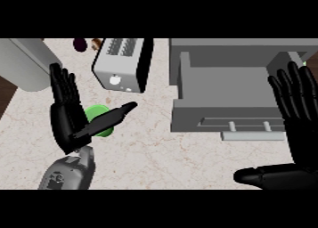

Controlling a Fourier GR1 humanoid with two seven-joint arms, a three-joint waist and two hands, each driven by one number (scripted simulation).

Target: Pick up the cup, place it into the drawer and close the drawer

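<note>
Counter (154, 151) of pale marble carries a grey open drawer (227, 95) at right and a toaster (122, 62) behind. Right hand (299, 129) rests open beside the drawer. Left hand (72, 116), fingers straight, partly hides the green cup (99, 116).

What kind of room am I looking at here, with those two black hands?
Most likely a kitchen. A toaster stands on a pale marble-look counter, and a grey drawer is pulled open beside it. A green cup sits by the left hand.
</note>
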